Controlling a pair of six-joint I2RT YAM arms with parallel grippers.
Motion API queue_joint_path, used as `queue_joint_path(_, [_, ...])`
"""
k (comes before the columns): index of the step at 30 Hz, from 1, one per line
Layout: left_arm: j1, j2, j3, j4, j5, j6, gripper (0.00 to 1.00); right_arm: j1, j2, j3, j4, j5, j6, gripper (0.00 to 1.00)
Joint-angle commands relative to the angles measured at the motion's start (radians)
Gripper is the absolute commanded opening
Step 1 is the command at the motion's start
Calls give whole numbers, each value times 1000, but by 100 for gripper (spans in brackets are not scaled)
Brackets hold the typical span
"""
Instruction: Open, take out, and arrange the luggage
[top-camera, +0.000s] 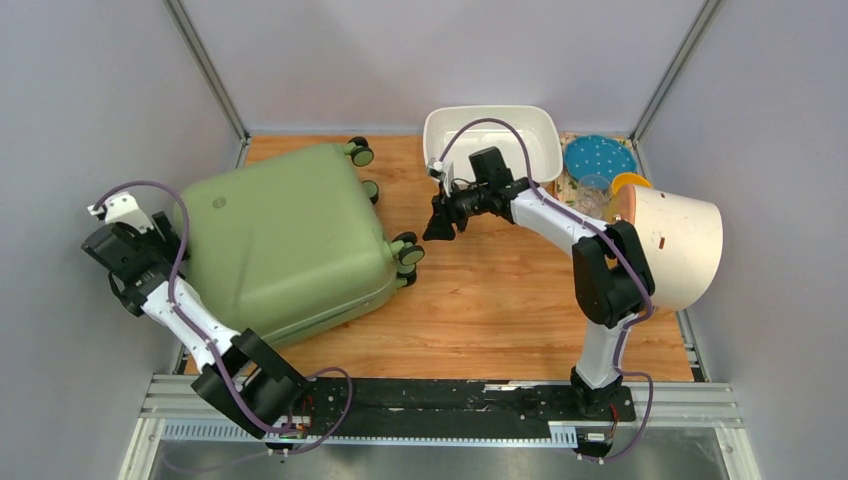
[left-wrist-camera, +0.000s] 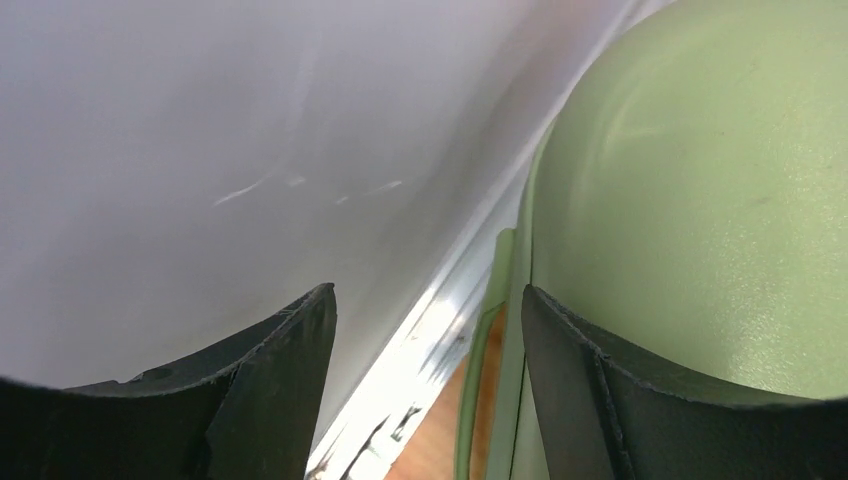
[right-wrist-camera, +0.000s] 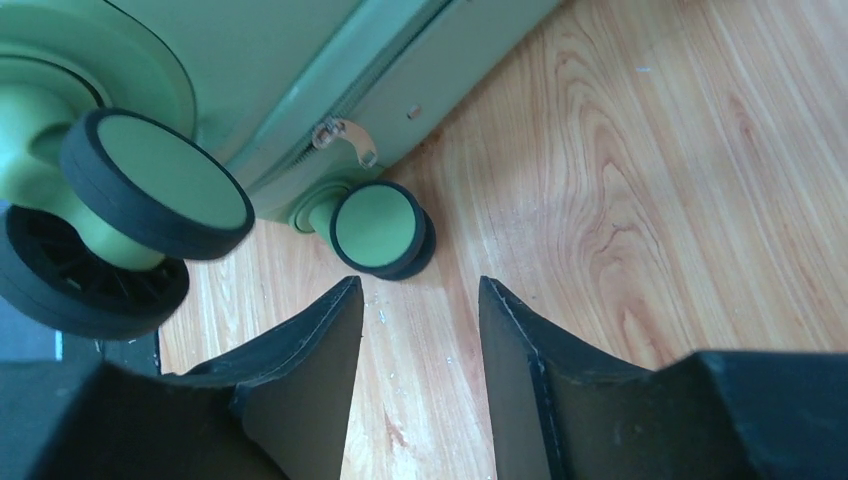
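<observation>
The sage-green luggage (top-camera: 280, 240) lies flat and closed on the left of the wooden table, its wheels toward the right. My left gripper (top-camera: 163, 232) is open at its left edge, by the side wall. In the left wrist view the left gripper (left-wrist-camera: 425, 290) is empty and one finger (left-wrist-camera: 600, 400) lies against the shell (left-wrist-camera: 700, 200). My right gripper (top-camera: 440, 226) is open and empty just right of the wheels. In the right wrist view the right gripper (right-wrist-camera: 419, 282) hovers over bare wood near a wheel (right-wrist-camera: 378, 225) and the zipper pull (right-wrist-camera: 345, 135).
A white tub (top-camera: 435, 130) stands at the back centre. A blue plate (top-camera: 600, 157), a clear cup (top-camera: 593, 192) and a cream cylinder with an orange end (top-camera: 680, 245) crowd the back right. Grey walls close in on the left and right.
</observation>
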Motion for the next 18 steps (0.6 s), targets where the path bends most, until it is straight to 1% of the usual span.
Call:
queue_joint_path(1, [-138, 165, -163, -408, 353, -39, 78, -19, -28, 23, 31, -61, -129, 50])
queue_joint_path(4, [-187, 188, -155, -362, 372, -62, 78, -38, -32, 33, 28, -84, -175, 51])
queue_joint_path(6, [-223, 209, -129, -354, 357, -65, 78, -41, -43, 26, 25, -104, -227, 52])
queue_joint_path(7, [-259, 234, -93, -353, 350, -65, 78, -39, -46, 26, 20, -115, -262, 52])
queue_joint_path(9, [-304, 255, -46, -347, 306, -53, 78, -36, -49, 41, 3, -148, -281, 51])
queue_joint_path(11, [-373, 283, 42, -353, 250, -40, 79, -21, -49, 55, -50, -161, -311, 51])
queue_joint_path(12, [-390, 295, 75, -359, 229, -39, 80, -13, -58, 58, -72, -168, -324, 50])
queue_joint_path(13, [-405, 313, 146, -368, 202, -39, 80, -6, -65, 47, -98, -173, -334, 50])
queue_joint_path(14, [-424, 323, 184, -388, 139, -45, 80, 13, -74, 37, -106, -175, -337, 49])
queue_joint_path(16, [-428, 335, 280, -400, 76, -62, 80, 31, -103, 1, -130, -182, -336, 49])
queue_joint_path(17, [-428, 335, 309, -409, 24, -66, 81, 51, -112, -16, -135, -182, -333, 49])
queue_joint_path(18, [-428, 332, 336, -406, 1, -69, 81, 63, -130, -28, -136, -181, -325, 49])
